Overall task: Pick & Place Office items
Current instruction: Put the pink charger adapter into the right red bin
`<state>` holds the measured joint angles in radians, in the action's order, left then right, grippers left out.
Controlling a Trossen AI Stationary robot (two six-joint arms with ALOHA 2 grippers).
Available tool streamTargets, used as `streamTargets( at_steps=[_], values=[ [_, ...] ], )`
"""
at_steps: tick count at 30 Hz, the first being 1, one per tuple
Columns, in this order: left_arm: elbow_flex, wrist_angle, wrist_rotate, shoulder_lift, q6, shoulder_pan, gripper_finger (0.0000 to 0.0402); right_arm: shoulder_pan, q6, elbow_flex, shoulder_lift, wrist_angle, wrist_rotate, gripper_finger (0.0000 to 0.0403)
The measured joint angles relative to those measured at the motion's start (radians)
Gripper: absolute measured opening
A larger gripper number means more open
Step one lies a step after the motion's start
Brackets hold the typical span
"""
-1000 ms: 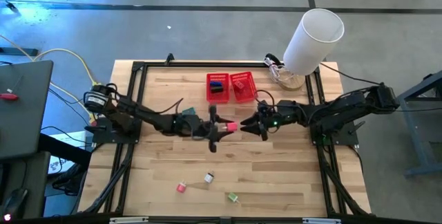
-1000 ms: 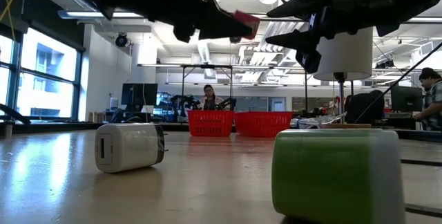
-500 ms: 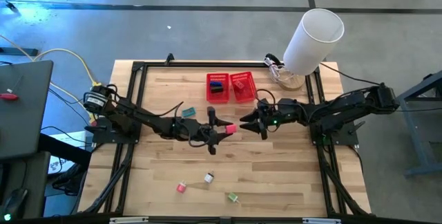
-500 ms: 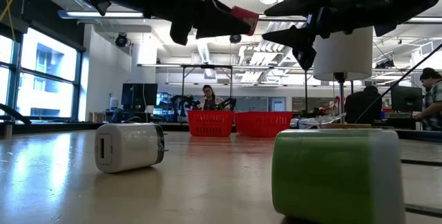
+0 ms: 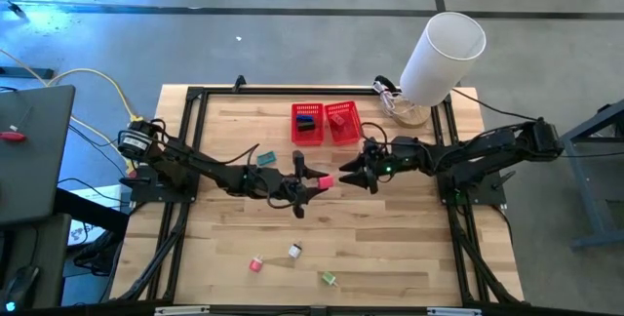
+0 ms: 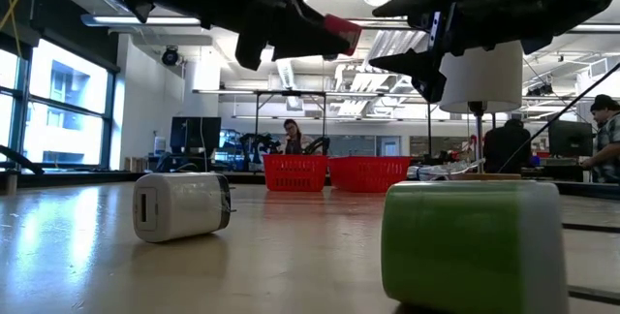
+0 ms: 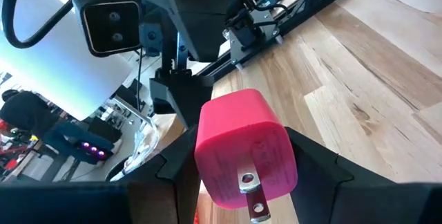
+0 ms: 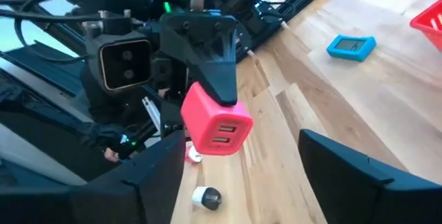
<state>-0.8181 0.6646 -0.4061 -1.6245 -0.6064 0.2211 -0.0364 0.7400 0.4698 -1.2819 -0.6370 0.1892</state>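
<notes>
High view center: left gripper (image 5: 310, 185) grips pink charger (image 5: 325, 180), right gripper (image 5: 353, 172) fingers just widened, handover pending.

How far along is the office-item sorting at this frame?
Done: items already lie in the two red baskets. In hand: the left gripper holds the pink charger in mid-air facing the open right gripper. Left: teal item, red-white piece, whitish charger, green charger.

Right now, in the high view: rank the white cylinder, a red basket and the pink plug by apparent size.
1. White cylinder: largest, though it stands tall and so nearer the camera.
2. Red basket.
3. Pink plug, held up off the table, still smallest.
</notes>
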Motion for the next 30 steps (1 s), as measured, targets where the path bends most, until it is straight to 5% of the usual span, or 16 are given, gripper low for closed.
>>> streamTargets(
  at_steps=[8,30],
  values=[
    [0.0,0.041,-0.013,0.0,-0.067,-0.004,0.016,0.0,0.047,0.012,0.0,-0.009,0.0,0.0273],
    [-0.014,0.255,0.182,-0.05,-0.026,-0.082,0.016,0.001,0.038,0.071,-0.001,-0.011,-0.007,0.027]
  ],
)
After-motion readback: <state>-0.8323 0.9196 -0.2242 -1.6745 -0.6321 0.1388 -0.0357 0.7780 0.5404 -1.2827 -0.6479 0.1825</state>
